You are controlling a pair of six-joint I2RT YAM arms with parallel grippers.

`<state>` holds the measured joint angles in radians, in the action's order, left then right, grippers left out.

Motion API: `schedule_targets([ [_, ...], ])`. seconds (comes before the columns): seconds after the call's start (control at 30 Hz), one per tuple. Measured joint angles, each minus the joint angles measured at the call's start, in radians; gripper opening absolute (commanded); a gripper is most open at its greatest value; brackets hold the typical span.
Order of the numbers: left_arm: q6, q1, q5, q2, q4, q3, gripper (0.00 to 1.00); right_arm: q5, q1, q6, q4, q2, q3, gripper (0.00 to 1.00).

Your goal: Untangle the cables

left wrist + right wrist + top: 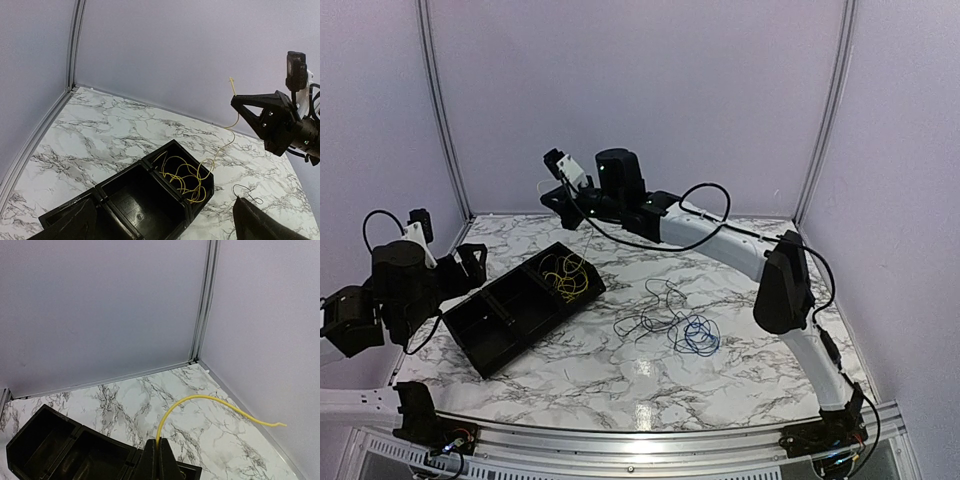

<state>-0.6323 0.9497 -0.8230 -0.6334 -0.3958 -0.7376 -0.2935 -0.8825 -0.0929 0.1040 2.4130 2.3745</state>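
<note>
The yellow cable (185, 177) coils in the end compartment of the tray (490, 330), one end rising to the right gripper (158, 442), which is clamped on it. The black cable (655, 305) and blue cable (698, 337) lie touching on the table (720, 390) beside the tray. The left gripper (165, 210) gapes empty.

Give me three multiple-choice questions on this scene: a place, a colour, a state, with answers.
1. Where does most of the yellow cable lie? A on the table; B in an end compartment of the black tray; C over the left arm.
2. What colour is the cable coiled beside the black cable? A blue; B red; C green.
3. How is the right end effector? A open; B shut on the yellow cable; C out of view.
Answers: B, loops fill that compartment; A, the blue cable lies there; B, it pinches the yellow strand.
</note>
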Motion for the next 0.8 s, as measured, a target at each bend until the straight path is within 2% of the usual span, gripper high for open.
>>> schedule_targets([
  [0.43,-0.072,-0.001,0.093,-0.051,-0.108,-0.003,0.99,-0.007,-0.034,0.014,-0.014,0.167,0.001,0.0],
  [0.8,-0.085,-0.001,0.108,-0.033,-0.115,-0.008,0.99,-0.007,-0.034,0.006,0.024,0.183,-0.061,0.0],
])
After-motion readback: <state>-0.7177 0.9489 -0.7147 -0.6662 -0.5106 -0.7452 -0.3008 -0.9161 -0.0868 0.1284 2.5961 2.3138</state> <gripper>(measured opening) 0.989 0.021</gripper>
